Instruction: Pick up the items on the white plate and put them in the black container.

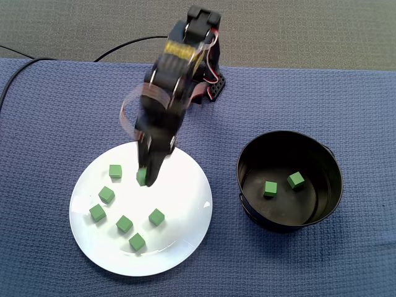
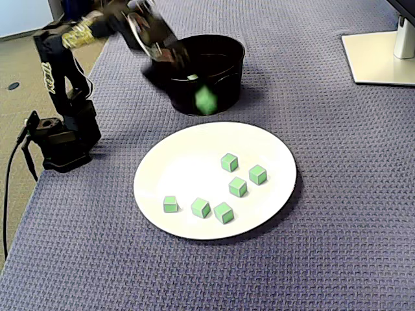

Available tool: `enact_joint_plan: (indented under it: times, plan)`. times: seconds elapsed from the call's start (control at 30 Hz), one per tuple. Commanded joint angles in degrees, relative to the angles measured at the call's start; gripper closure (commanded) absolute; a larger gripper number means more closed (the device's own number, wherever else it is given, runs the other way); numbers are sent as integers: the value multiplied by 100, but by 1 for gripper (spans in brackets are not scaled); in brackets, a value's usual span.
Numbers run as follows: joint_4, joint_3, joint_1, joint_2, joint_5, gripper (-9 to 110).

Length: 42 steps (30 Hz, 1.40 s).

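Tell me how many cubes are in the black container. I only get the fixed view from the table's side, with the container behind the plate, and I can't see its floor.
Observer: Two green cubes lie apart on the floor of the black container, in a fixed view from above.
Operator: Is the blurred cube in the hand?
Observer: Yes. From above, the held cube sits at the fingertips of the hand.
Operator: Is it over the container yet?
Observer: No. It shows over the upper part of the white plate, with the container off to the right in that view.
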Motion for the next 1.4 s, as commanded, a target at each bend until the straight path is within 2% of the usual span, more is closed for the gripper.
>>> enact_joint_plan:
  times: [0.0, 0.13, 0.27, 0.4, 0.53, 0.8, 0.9, 1.0, 1.17, 1.37]
  plan:
    - [246, -1257, -826, 1503, 738, 102]
    - [229, -1556, -2391, 1863, 1248, 102]
    - [-62, -782, -3911, 1811, 1538, 102]
    - [-483, 343, -4632, 1468, 1854, 102]
    - [-1230, 1775, -5045, 1063, 1591, 102]
    - [-2364, 3577, -5221, 88, 1002, 101]
    - [-2426, 3744, -5150, 53, 1063, 79]
    - [-2408, 3744, -5115, 176, 993, 72]
    - [-1230, 2795, -5010, 642, 677, 68]
    - [334, 571, -3999, 1055, 483, 67]
